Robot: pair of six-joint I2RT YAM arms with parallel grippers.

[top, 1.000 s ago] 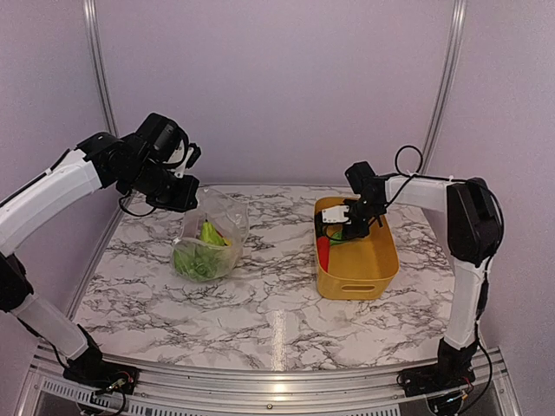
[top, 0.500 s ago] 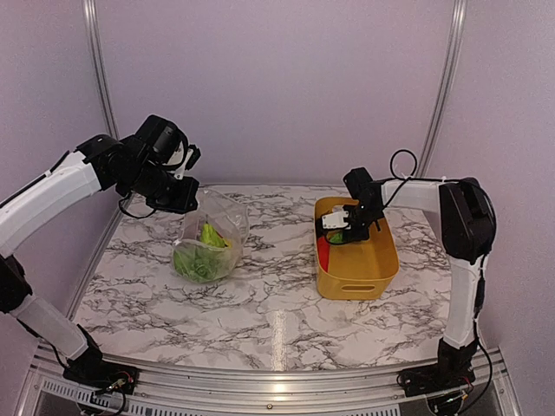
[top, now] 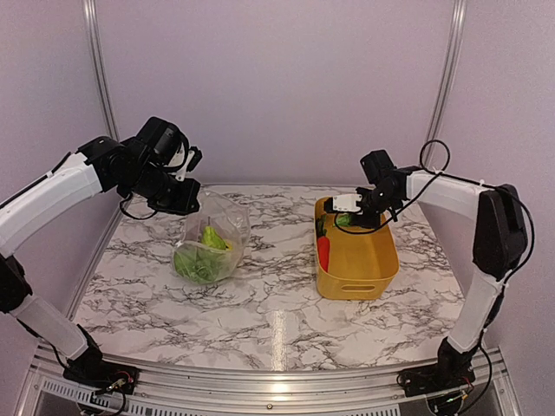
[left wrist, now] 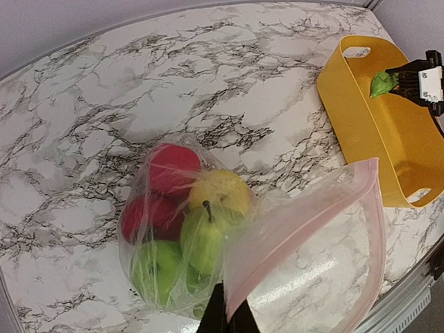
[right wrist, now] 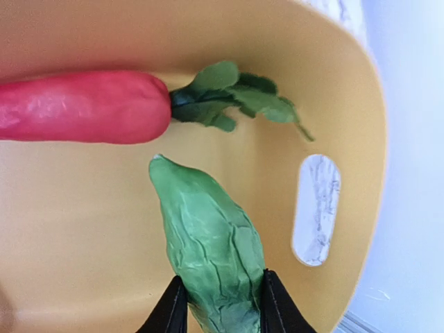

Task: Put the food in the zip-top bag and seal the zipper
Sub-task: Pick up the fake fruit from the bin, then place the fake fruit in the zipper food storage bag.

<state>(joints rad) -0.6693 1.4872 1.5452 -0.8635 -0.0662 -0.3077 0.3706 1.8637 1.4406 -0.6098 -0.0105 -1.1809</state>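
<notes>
The clear zip-top bag [top: 211, 247] stands on the table at the left, holding red apples [left wrist: 172, 166], a yellow lemon [left wrist: 218, 192], a green pear [left wrist: 205, 239] and a green apple [left wrist: 152, 267]. My left gripper [top: 185, 201] is shut on the bag's pink-edged mouth with the zipper [left wrist: 291, 239], holding it up. My right gripper [top: 345, 218] is shut on a green leafy piece [right wrist: 211, 246], being lifted inside the yellow basket [top: 355, 256]. The red carrot [right wrist: 80, 107] with green top lies in the basket, also seen from above [top: 323, 251].
The yellow basket has handle slots [right wrist: 316, 208] in its end walls. Metal frame posts [top: 100, 78] and the purple back wall stand behind the marble table [top: 269, 303].
My right gripper has risen a little within the basket with the green leafy piece in it and shifted slightly right. The left arm and bag have barely moved.
</notes>
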